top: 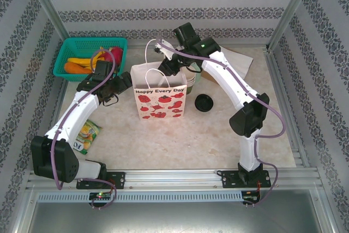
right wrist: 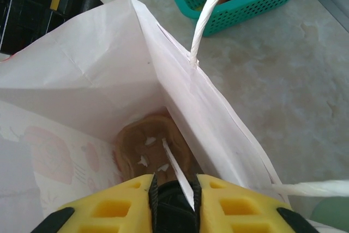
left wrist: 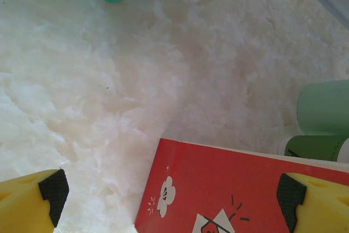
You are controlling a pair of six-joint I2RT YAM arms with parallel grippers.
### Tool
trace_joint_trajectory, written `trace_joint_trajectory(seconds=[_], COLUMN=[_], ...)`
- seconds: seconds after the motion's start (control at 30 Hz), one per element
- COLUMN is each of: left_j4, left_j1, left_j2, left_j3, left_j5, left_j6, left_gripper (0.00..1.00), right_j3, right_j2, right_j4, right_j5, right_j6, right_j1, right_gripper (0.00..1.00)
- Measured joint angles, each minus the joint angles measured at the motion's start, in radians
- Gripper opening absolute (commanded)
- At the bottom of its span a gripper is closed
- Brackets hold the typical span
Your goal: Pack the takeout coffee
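Lying at the bottom of the red-and-white paper bag point(right wrist: 82, 75), the brown pulp tray point(right wrist: 143, 148) shows through the open mouth; the black lid point(top: 204, 103) sits on the table point(top: 163, 140) just right of the bag, and the green paper cup point(top: 192, 82) stands behind its right corner. Right gripper point(right wrist: 174, 184) hangs over the mouth, fingers narrowly apart with a white wrapped straw point(right wrist: 175, 167) between them; cannot tell whether it is pinched. Left gripper point(left wrist: 172, 192) stands wide at the bag's left side, the red panel between its fingers.

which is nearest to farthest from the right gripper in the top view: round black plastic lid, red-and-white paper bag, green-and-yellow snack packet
1. red-and-white paper bag, directly below, centre
2. round black plastic lid, right of bag
3. green-and-yellow snack packet, near left
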Motion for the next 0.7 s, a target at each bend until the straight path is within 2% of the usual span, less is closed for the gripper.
trace_joint_trajectory(seconds=[0.23,0.43,0.53,0.7], left_j4=[0.0,0.0,0.008,0.057], left_j1=[0.0,0.0,0.0,0.0], left_j2=[0.0,-0.017,-0.076,-0.173], left_j3=[0.0,-0.001,-0.017,-0.034], left_j5=[0.003,-0.008,-0.025,-0.018], left_j6=[0.0,-0.001,-0.001,0.011], left_gripper=[1.0,1.0,1.0,0.99], right_j3=[-0.005,-0.108,-0.24,-0.515], right_j2=[-0.043,-0.219,-0.341,-0.485], right_j4=[-0.001,0.047,0.115,0.211], right_j5=[0.037,0.111,0.182,0.319], right_j6=[0.041,0.162,0.251,0.452], right_j1=[0.0,-0.032,-0.1,-0.307], right_gripper=[0.42,0.53,0.59,0.66])
